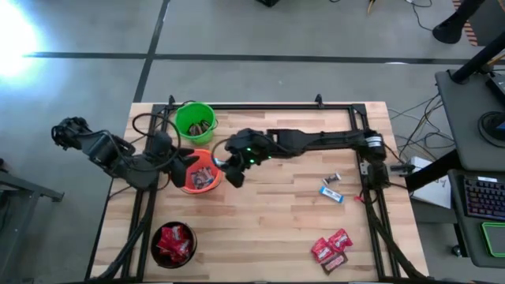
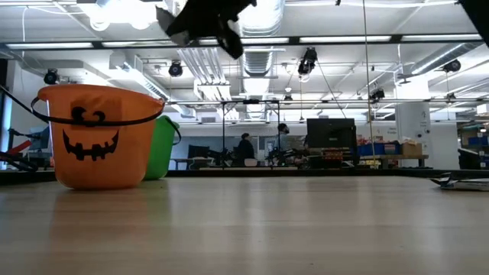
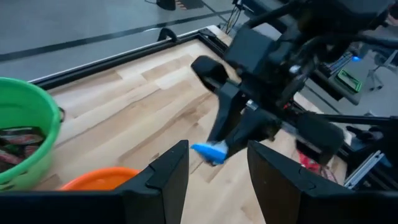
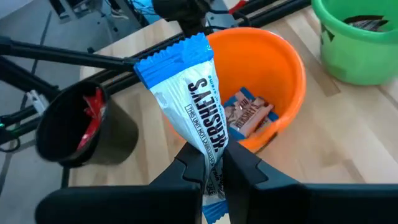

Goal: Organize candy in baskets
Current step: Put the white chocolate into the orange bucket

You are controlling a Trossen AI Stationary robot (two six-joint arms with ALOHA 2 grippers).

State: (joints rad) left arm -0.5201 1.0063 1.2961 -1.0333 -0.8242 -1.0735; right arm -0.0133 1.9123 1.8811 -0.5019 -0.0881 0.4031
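Right wrist view is giving me the plainest look at what matters: my right gripper is pinching a long blue-and-white foil-wrapped Hershey's candy bar by one end, jaws narrowed tight on the wrapper, and the bar's long axis is running straight out from my fingertips toward the round orange plastic basket. The free end of the bar is hanging at about the orange basket's nearer rim, so the drop turns on whether I am carrying it far enough over the open mouth; I judge a short push forward is needed before letting go. Inside the basket I am seeing a blue-and-brown wrapped sweet already lying on the bottom.

In the high view my right gripper is sitting just to the right of the orange basket, clearly the arm doing this job. My left gripper is waiting on the basket's left side, its jaws standing parted and holding nothing.

Nearer along the table, the black round basket is holding red wrapped sweets. Farther off, the bright green plastic basket is holding dark brown ones. Loose candy is lying well apart at the right.
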